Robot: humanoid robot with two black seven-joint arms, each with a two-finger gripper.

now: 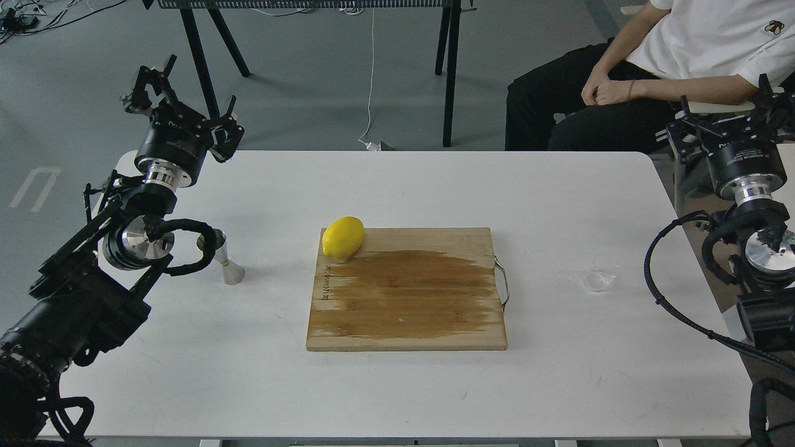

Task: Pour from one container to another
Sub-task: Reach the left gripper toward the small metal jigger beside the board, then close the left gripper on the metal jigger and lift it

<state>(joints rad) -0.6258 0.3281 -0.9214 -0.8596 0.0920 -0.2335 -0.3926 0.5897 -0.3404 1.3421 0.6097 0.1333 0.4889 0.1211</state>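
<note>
A small clear glass cup (602, 274) stands on the white table (397, 192) at the right, nearly transparent and hard to see into. At the left stands the steel jigger (228, 263), upright, its top partly behind my left arm's cable. My left gripper (186, 99) is raised over the table's far left corner, well behind the jigger, open and empty. Beyond the table's right edge my right gripper (726, 112) is held up, behind and to the right of the cup, open with nothing in it.
A wooden cutting board (407, 288) with a dark wet patch lies mid-table, a yellow lemon (343, 237) on its far left corner. A seated person (652, 74) is behind the far right corner. Black frame legs (450, 68) stand beyond the table.
</note>
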